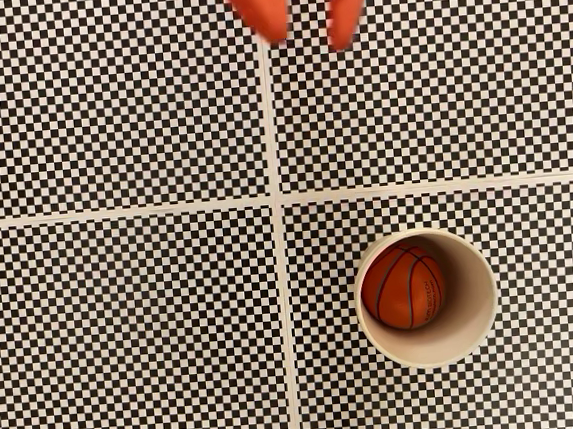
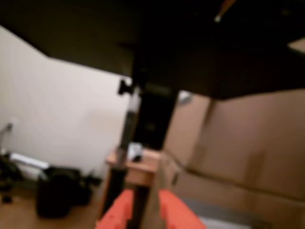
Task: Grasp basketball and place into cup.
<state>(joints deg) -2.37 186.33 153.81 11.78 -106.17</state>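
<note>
The orange-red basketball (image 1: 403,287) with black seams lies inside the cream-white cup (image 1: 470,281), resting toward the left side of its floor. The cup stands upright at the lower right of the checkered surface in the fixed view. My gripper (image 1: 307,39) reaches in from the top edge, far above the cup in the picture and a little to its left. Its two orange fingers stand apart, open, with nothing between them. In the blurred wrist view the gripper (image 2: 145,202) pokes up from the bottom edge, pointing out at the room.
A black-and-white checkered mat (image 1: 126,329) covers the table, split into four panels by pale lines (image 1: 274,175). The wrist view shows a white wall (image 2: 62,114), a dark post (image 2: 152,114), cardboard panels (image 2: 248,143) and dark objects on the floor.
</note>
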